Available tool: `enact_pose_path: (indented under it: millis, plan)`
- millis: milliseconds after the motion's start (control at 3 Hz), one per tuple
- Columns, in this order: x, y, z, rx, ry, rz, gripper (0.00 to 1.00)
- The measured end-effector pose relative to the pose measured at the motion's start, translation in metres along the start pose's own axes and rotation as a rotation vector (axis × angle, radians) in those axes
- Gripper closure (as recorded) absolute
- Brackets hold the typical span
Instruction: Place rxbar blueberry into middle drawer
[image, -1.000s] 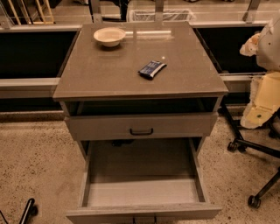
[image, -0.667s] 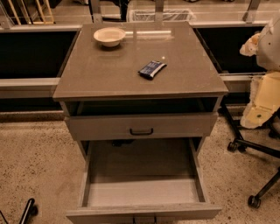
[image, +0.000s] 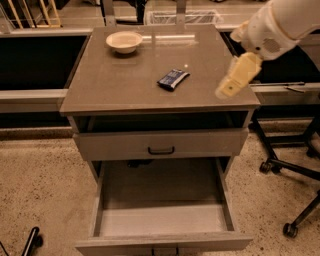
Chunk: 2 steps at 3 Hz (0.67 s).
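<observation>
The rxbar blueberry (image: 173, 78), a flat dark blue bar with pale markings, lies on the grey cabinet top (image: 120, 85), a little right of centre. The middle drawer (image: 162, 220) is pulled out wide below it, and its pale floor is bare. My gripper (image: 233, 80), cream-coloured at the end of the white arm (image: 272, 27), hangs over the right front part of the cabinet top. It is to the right of the bar and apart from it. It holds nothing that I can see.
A cream bowl (image: 124, 41) stands at the back left of the cabinet top. The top drawer with the black handle (image: 161, 150) is slightly open. Black chair legs with casters (image: 287, 170) stand on the floor to the right. Dark counters flank the cabinet.
My arm has swung left from beside the cabinet, and the gripper is now over the right part of its top. The bar, the bowl and the drawers have not moved.
</observation>
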<state>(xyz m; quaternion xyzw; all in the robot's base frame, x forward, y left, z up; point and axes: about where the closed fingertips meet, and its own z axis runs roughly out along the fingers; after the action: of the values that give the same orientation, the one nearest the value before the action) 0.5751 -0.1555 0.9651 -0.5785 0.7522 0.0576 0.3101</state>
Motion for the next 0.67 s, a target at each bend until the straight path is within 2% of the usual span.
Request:
enact_pose_path:
  millis: [333,667]
  plan:
    - [-0.029,-0.041,0.041,0.045,-0.162,0.026,0.0]
    - [-0.036,-0.073,0.106,0.074,-0.242,0.122,0.0]
